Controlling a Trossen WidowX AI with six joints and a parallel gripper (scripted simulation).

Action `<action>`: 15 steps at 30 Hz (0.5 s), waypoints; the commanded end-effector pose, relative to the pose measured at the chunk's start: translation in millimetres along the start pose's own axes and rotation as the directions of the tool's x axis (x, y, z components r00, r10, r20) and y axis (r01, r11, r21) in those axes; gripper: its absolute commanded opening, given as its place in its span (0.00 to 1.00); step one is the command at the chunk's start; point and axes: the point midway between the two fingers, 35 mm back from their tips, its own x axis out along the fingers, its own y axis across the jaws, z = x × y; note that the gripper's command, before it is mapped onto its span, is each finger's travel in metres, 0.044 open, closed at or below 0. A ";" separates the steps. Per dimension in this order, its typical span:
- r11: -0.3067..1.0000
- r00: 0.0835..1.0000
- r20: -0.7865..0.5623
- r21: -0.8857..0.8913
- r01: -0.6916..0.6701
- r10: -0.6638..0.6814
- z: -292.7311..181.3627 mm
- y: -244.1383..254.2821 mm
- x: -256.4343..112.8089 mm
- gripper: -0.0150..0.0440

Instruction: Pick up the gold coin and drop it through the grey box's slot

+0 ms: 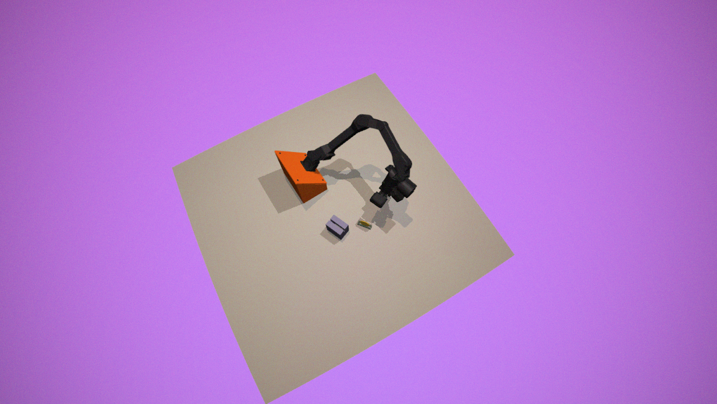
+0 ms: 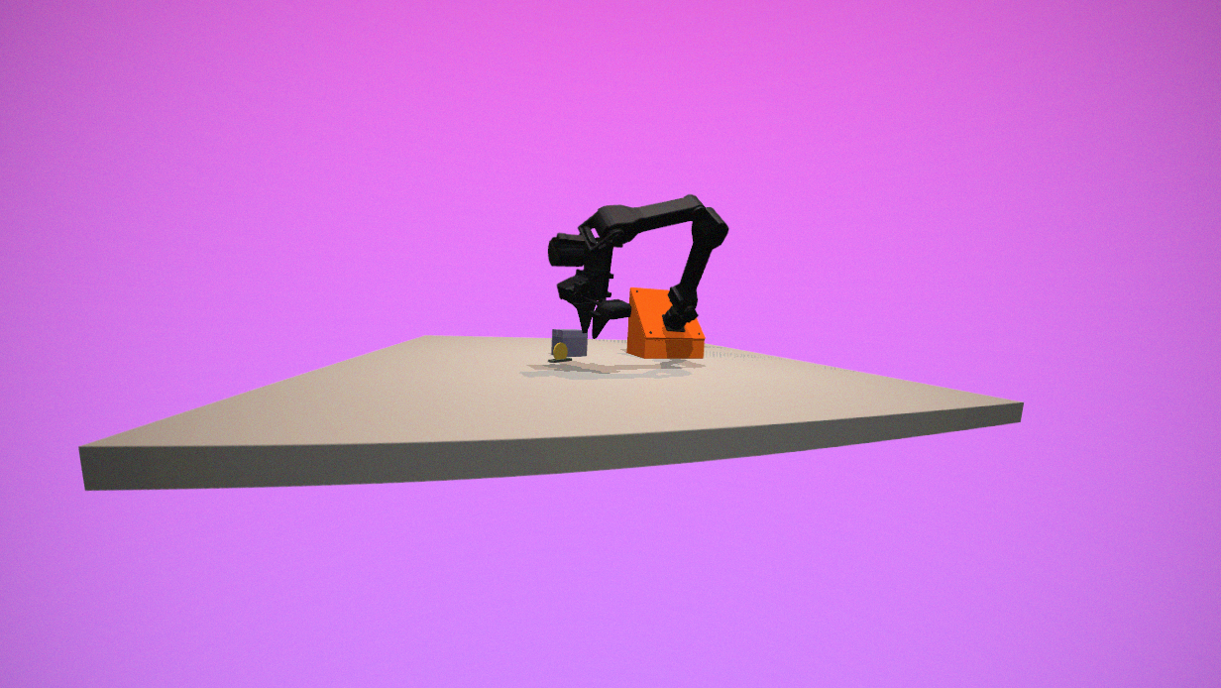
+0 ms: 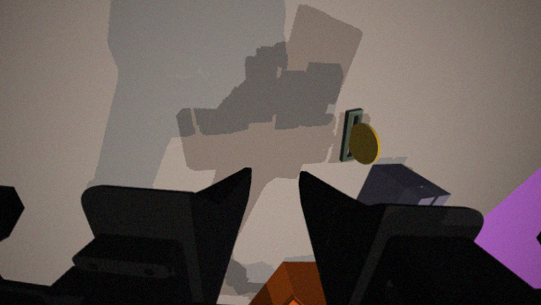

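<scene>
The gold coin [image 1: 365, 223] [image 2: 560, 351] [image 3: 364, 143] stands on edge in the dark-green holder [image 1: 369, 226] [image 2: 559, 360] [image 3: 345, 137]. The closed grey box [image 1: 333, 229] [image 2: 575, 343] [image 3: 388, 181] stands beside it; its lid slot shows in the top view. My gripper [image 2: 590, 334] [image 3: 275, 175] points down, partly open, with nothing between its fingertips. It is above the table and off to one side of the coin, which shows up and right of the right fingertip in the wrist view. That finger hides part of the box there. The fingertips are hidden in the top view.
The orange wedge-shaped base [image 1: 301, 167] [image 2: 647, 317] [image 3: 291, 282] carries the arm, to the right of the box in the exterior view. The beige table [image 1: 301, 301] [image 2: 384, 409] ends in straight edges. Arm shadows fall near the holder.
</scene>
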 end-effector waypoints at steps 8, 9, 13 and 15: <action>0.950 0.953 0.135 -0.200 -0.241 0.270 -16.5 -132.1 -0.6 0.53; 0.950 0.953 0.136 -0.200 -0.241 0.270 -15.4 -135.0 0.0 0.53; 0.950 0.953 0.136 -0.200 -0.240 0.270 -14.7 -136.7 0.4 0.53; 0.950 0.953 0.136 -0.200 -0.240 0.270 -14.7 -136.7 0.4 0.53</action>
